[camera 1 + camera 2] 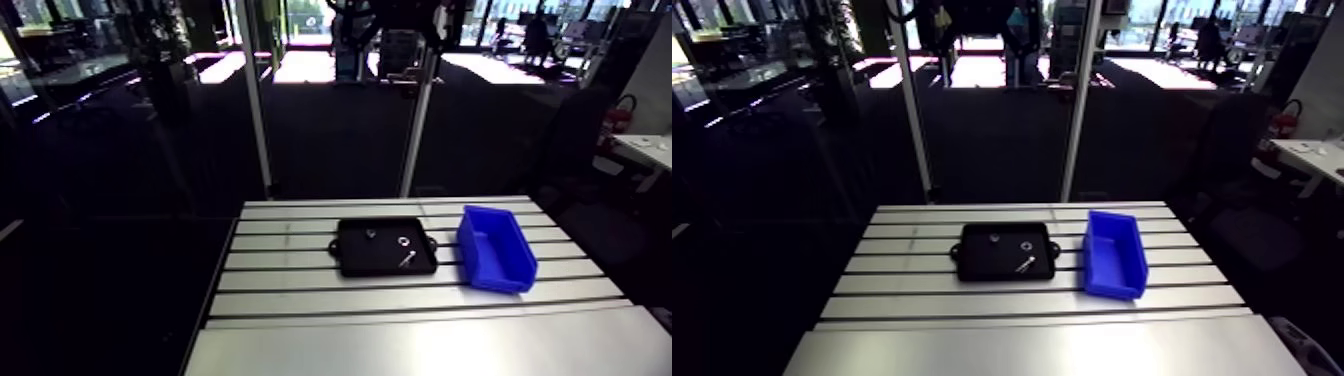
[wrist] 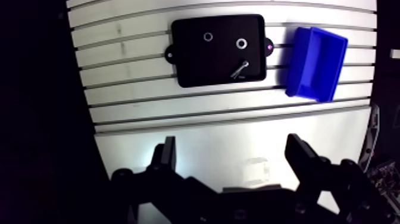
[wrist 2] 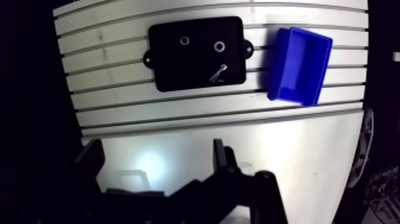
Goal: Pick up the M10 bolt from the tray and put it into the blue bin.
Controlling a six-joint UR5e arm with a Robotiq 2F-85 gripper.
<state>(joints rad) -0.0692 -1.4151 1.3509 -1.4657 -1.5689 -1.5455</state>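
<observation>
The M10 bolt (image 2: 240,70) is seen lying aslant in the black tray (image 2: 193,74), toward the tray's side nearest the blue bin (image 2: 315,62), which is set just beside the tray. The gripper (image 2: 231,149) is held open and empty, well apart from the tray, the bolt far ahead of it

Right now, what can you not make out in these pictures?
Bolt in the black tray: too small in both views to read thread or size; M10 unconfirmed.
Two ring-shaped parts beside it: too small to tell nut from washer.
Blue bin: wrist view, its own wall hides part of the floor.
Gripper: open in the wrist view; partly outside the arm view's frame.
</observation>
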